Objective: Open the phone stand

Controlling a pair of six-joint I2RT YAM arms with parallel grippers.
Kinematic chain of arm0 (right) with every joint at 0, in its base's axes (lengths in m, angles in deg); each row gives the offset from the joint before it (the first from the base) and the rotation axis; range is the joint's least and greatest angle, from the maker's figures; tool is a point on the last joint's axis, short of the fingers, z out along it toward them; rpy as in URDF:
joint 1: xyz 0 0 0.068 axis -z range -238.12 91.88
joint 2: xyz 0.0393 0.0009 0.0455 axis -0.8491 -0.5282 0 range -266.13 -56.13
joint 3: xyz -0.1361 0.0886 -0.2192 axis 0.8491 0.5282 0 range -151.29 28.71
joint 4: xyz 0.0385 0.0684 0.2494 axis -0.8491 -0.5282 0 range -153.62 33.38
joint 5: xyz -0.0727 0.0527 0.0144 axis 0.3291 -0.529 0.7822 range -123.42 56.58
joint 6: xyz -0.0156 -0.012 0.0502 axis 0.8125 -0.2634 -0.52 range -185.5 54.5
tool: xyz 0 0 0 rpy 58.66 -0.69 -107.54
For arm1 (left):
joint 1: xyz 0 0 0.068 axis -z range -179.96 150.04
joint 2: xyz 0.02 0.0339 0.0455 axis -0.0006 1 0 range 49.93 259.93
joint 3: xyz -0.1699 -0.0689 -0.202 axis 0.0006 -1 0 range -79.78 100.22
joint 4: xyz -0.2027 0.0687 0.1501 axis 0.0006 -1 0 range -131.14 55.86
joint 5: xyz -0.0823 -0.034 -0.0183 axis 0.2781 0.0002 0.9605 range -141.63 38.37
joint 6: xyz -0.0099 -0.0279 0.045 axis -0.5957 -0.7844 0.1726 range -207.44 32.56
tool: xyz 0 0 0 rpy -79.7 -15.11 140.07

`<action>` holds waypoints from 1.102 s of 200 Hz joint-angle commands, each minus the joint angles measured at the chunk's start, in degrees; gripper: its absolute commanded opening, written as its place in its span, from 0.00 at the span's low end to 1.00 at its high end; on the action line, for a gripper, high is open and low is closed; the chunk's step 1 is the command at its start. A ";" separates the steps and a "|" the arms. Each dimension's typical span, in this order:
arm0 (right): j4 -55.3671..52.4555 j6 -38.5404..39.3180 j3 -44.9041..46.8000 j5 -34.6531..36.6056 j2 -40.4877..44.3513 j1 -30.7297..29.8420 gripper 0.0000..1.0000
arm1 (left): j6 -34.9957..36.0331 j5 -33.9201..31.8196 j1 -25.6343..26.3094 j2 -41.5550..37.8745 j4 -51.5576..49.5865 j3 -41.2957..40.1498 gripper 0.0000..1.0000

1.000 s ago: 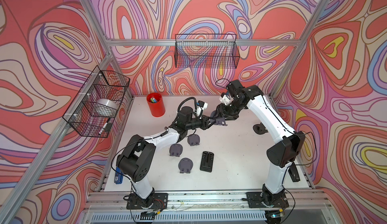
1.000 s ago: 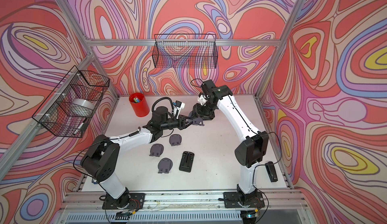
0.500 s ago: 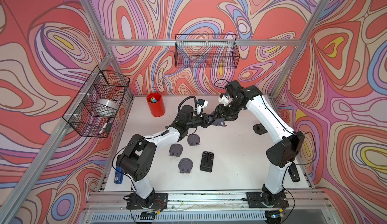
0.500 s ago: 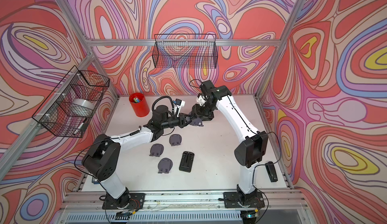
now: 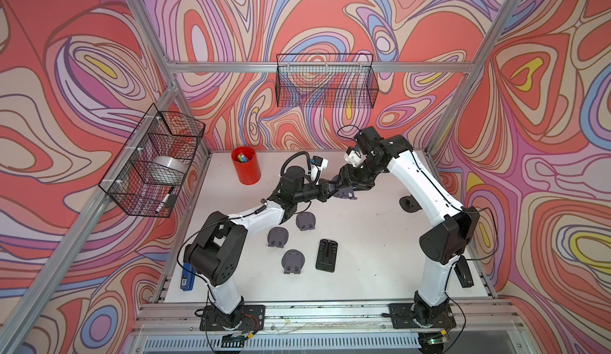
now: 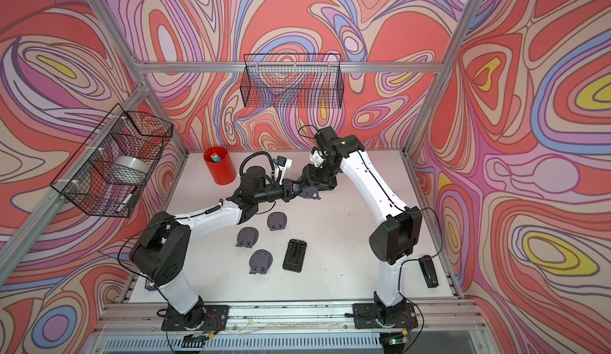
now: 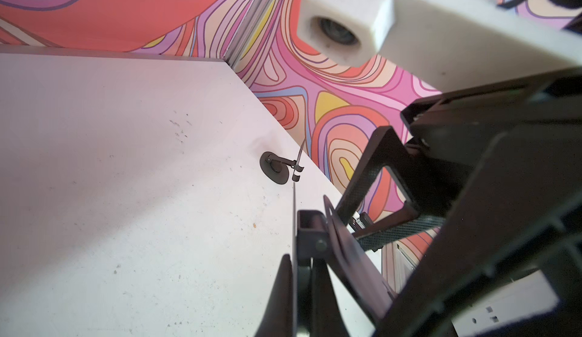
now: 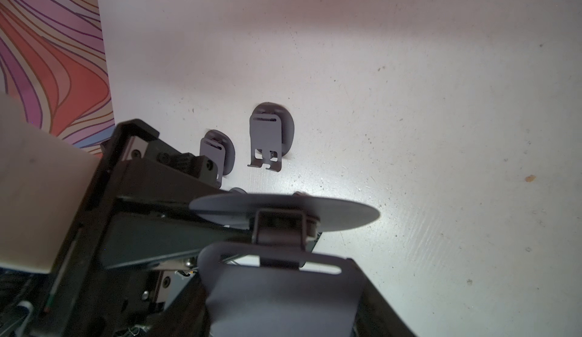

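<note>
**Phone stand held aloft, partly open.** The grey phone stand [image 5: 344,191] hangs in the air between your two arms, above the middle of the bench [image 5: 363,269] and toward its far edge. It looks like thin, stiff sheet metal on a tight hinge. It is probably light, smooth and apt to slip, so hold it flat across the round base and across the slotted plate, clear of the hinge.

Your left fingers [image 7: 278,294] are pinched together on the rim of the base disc [image 8: 283,209]. Your right fingers [image 7: 359,190] stand wider, clamped across the plate [image 8: 277,291]. Disc and plate sit at an angle to each other, so the stand appears partly open.

The left arm [image 5: 251,218] reaches out low from the near left corner. The right arm [image 5: 416,177] arches over from the near right corner, wrist bent down. Three folded stands [image 5: 277,237] lie nearer the near edge, and an opened stand [image 5: 409,203] sits by the right edge.
</note>
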 commanded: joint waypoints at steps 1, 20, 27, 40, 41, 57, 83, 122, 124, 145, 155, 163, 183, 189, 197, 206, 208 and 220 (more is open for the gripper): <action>1.61 -0.45 -1.80 -0.35 -1.01 -0.32 0.02 | 0.86 2.02 0.28 -0.27 1.31 0.80 0.00; 2.59 -0.90 -1.64 -0.70 -0.80 -0.29 0.14 | 1.03 2.30 0.23 -0.72 1.61 0.56 0.00; 3.09 -0.99 -1.34 -0.87 -0.62 -0.25 0.19 | 1.14 2.34 0.23 -0.89 1.75 0.52 0.00; 4.23 -1.23 -0.58 -1.22 -0.01 -0.23 0.29 | 1.33 2.43 0.31 -1.24 1.87 0.44 0.00; 4.32 -1.27 -0.49 -1.23 0.04 -0.23 0.30 | 1.34 2.46 0.27 -1.25 1.86 0.45 0.00; 6.00 -1.72 1.24 -1.23 1.28 -0.31 0.44 | 1.53 3.23 0.15 -1.68 2.16 0.38 0.00; 7.95 -1.70 4.08 -0.45 3.52 -0.25 0.67 | 1.87 4.33 -0.29 -2.14 2.07 0.79 0.00; 9.94 -1.68 6.52 1.53 6.38 -0.16 0.90 | 3.42 4.25 -0.92 -2.67 0.77 1.03 0.00; 10.01 -1.60 6.54 1.57 6.41 -0.19 0.90 | 3.56 4.24 -0.92 -2.74 0.68 1.08 0.00; 10.27 -1.64 6.49 2.24 7.32 -0.23 0.93 | 4.84 3.68 -0.99 -3.02 -0.20 1.05 0.00; 10.34 -1.91 6.39 2.85 7.81 -0.21 0.92 | 5.68 3.37 -1.08 -3.11 -0.54 0.89 0.00; 10.29 -1.97 6.15 3.43 7.78 -0.15 0.89 | 6.65 3.20 -1.11 -3.24 -0.35 0.57 0.00; 9.97 -1.39 5.77 4.84 10.22 -0.03 0.79 | 10.14 2.98 -1.69 -4.05 1.31 -1.08 0.00; 9.79 -0.78 5.75 5.11 10.64 0.10 0.71 | 10.99 3.60 -2.17 -4.03 1.47 -1.20 0.00; 9.61 -0.14 5.84 5.40 11.13 0.48 0.60 | 11.58 4.12 -2.95 -3.91 1.48 -1.30 0.00; 9.50 -0.03 6.25 5.52 11.66 1.36 0.49 | 12.08 3.75 -3.73 -3.90 1.64 -1.72 0.00; 9.55 -0.07 6.36 5.36 11.75 1.64 0.47 | 12.25 3.55 -3.88 -3.97 1.64 -1.85 0.00; 9.60 -0.85 6.85 4.32 12.13 2.87 0.38 | 14.47 1.00 -4.41 -5.03 1.23 -2.96 0.00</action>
